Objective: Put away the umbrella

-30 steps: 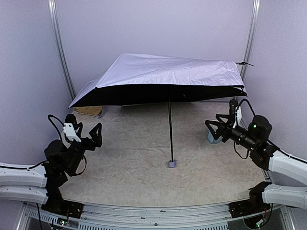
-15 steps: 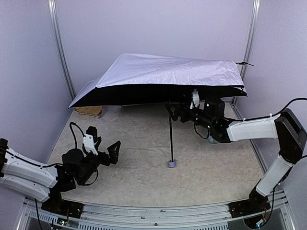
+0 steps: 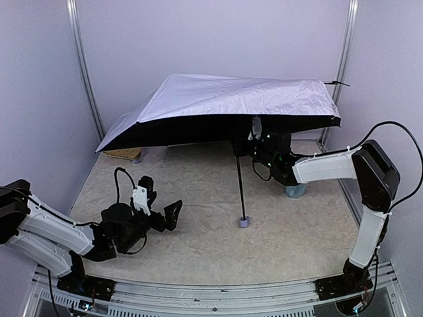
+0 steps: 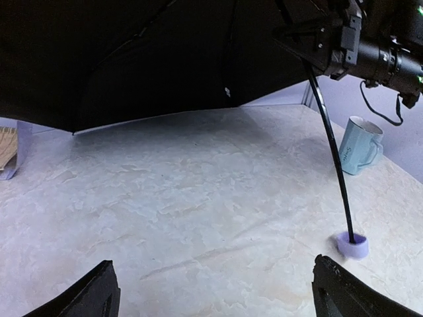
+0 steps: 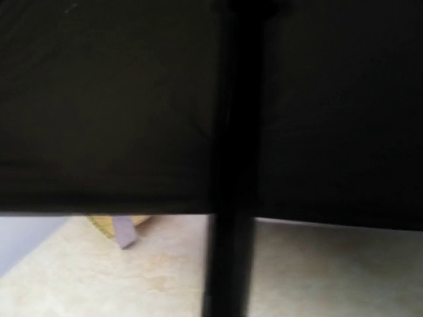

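Surface: beige, marbled, faintly wrinkled, closed in by pale lavender-grey walls on three sides, with a metal post upright in each far corner.

Left pincer: fingers spread wide, empty, low over the near-left part of the surface, touching nothing; pointed toward the handle, well apart from it.

Right pincer: reached in under the canopy, right at the top of the shaft. Shaft filling the middle of the right wrist view, blurred and dark. Cannot tell whether clamped on the shaft or merely around it.

Umbrella: fully open at the far side of the surface, lavender-silver on top, black beneath, canopy tipped with its left edge low near the far-left corner. Thin black shaft leaning slightly, small lavender handle resting on the surface near the middle.

Light-blue cup: upright on the right side, beside the right arm, apart from the handle; contents not visible.

Tan woven object: far-left corner, partly under the canopy edge; kind unclear.
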Robot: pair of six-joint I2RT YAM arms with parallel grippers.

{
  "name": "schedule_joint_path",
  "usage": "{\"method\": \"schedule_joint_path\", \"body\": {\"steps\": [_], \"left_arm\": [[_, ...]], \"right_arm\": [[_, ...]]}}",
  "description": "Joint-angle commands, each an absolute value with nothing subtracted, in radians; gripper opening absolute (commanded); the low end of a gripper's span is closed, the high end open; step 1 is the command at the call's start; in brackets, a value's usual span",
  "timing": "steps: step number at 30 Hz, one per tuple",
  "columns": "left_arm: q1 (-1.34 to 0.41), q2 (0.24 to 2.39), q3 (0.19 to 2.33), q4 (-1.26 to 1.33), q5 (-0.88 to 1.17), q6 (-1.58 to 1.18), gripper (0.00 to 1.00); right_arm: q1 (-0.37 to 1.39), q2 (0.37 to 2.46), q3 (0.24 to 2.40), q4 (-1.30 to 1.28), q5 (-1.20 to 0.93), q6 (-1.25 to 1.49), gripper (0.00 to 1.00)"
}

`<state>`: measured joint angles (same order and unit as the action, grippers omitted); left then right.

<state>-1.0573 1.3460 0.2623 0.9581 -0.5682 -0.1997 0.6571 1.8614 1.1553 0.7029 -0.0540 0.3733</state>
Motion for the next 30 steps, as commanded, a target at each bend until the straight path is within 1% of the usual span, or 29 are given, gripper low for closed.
{"method": "schedule_joint_path", "body": {"steps": [1, 2, 6, 9, 12, 15, 19, 25, 28, 30], "left_arm": [[-1.067, 1.388, 0.304, 0.988, -0.452, -0.185, 0.99], [-1.067, 1.399, 0.315, 0.985, -0.431, -0.186, 0.99], [-1.070, 1.431, 0.395, 0.916, -0.285, -0.191, 0.99], [-1.071, 1.421, 0.451, 0.890, -0.174, -0.215, 0.99], [-1.071, 1.396, 0.474, 0.902, -0.087, -0.227, 0.99], [-1.070, 1.372, 0.465, 0.939, -0.058, -0.229, 0.99], [-1.071, 1.360, 0.453, 1.000, 0.003, -0.250, 0.99], [-1.072, 1.384, 0.465, 1.061, 0.026, -0.265, 0.99], [-1.073, 1.420, 0.494, 1.049, 0.051, -0.274, 0.96], [-1.080, 1.447, 0.510, 1.056, 0.072, -0.284, 0.89]], "right_arm": [[0.656, 1.829, 1.184, 0.734, -0.101, 0.433, 0.01], [0.659, 1.817, 1.177, 0.747, -0.114, 0.446, 0.00], [0.681, 1.757, 1.153, 0.825, -0.199, 0.526, 0.00], [0.706, 1.721, 1.143, 0.887, -0.273, 0.599, 0.00], [0.747, 1.686, 1.134, 0.939, -0.300, 0.609, 0.00], [0.797, 1.662, 1.136, 0.954, -0.315, 0.601, 0.00], [0.843, 1.659, 1.118, 1.070, -0.374, 0.675, 0.00], [0.932, 1.634, 1.100, 1.099, -0.335, 0.666, 0.00], [0.963, 1.635, 1.098, 1.127, -0.329, 0.689, 0.00], [0.978, 1.635, 1.085, 1.158, -0.318, 0.707, 0.00]]}}
